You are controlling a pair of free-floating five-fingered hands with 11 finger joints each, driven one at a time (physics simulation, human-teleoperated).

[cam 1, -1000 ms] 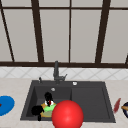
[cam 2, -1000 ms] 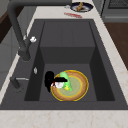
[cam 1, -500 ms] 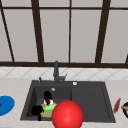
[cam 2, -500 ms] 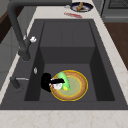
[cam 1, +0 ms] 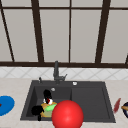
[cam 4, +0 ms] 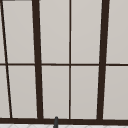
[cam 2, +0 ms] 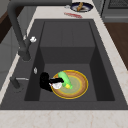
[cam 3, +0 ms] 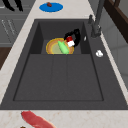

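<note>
Dark-framed window (cam 4: 70, 62) above pale tiled wall (cam 1: 25, 73), marble counter (cam 2: 62, 118)

The right black five-fingered hand (cam 1: 47, 94) is positioned low, inside the basin. In the left side view the right hand (cam 2: 45, 81) has its palm at the picture's left and its fingers (cam 2: 59, 80) extended level toward the picture's right. In the right side view the right hand (cam 3: 75, 35) arches over, with fingers and thumb curled round a small white-and-red object (cam 3: 70, 41). The grasp is closed on that object.

The left black five-fingered hand (cam 1: 36, 110) hangs in the air, to the left of the right hand and nearer the front camera. In the right side view the left hand (cam 3: 10, 4) shows fingers extended downward, relaxed, holding nothing.
</note>
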